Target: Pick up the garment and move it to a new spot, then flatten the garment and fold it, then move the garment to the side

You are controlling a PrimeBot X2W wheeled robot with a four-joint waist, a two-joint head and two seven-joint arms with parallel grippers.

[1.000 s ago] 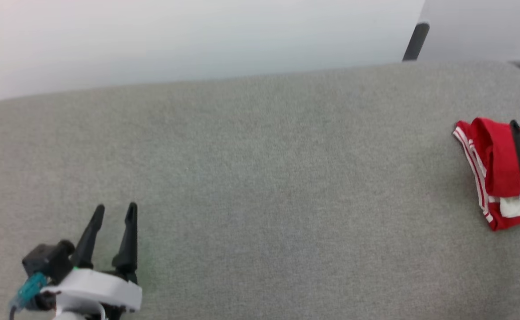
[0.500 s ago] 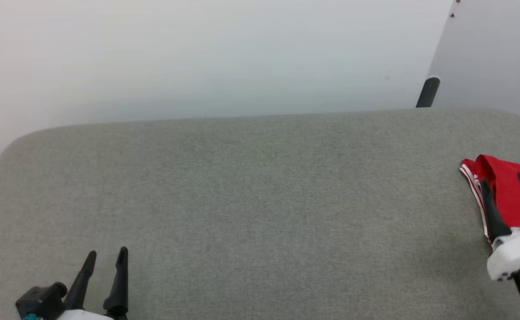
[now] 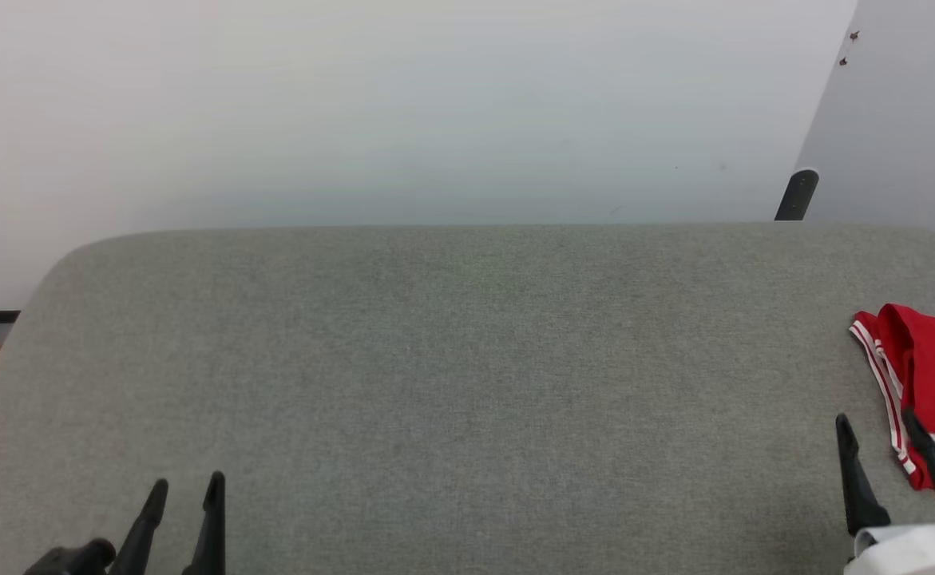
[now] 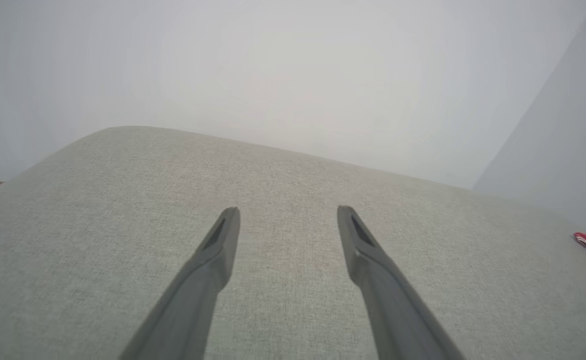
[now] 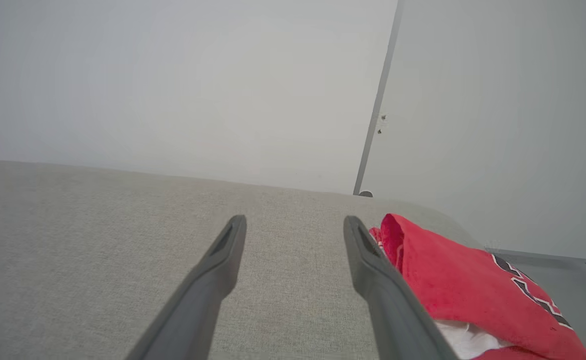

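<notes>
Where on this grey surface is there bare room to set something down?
The grey surface is bare across its middle, from the left gripper to the right gripper and back to the wall. It is crowded at the right edge, where the garment lies.

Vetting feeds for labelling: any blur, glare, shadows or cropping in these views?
Head view: flat even light, no glare, garment cut by right edge. Left wrist view: left gripper soft, wall washed out. Right wrist view: right gripper blurred up close, garment's print readable.
</notes>
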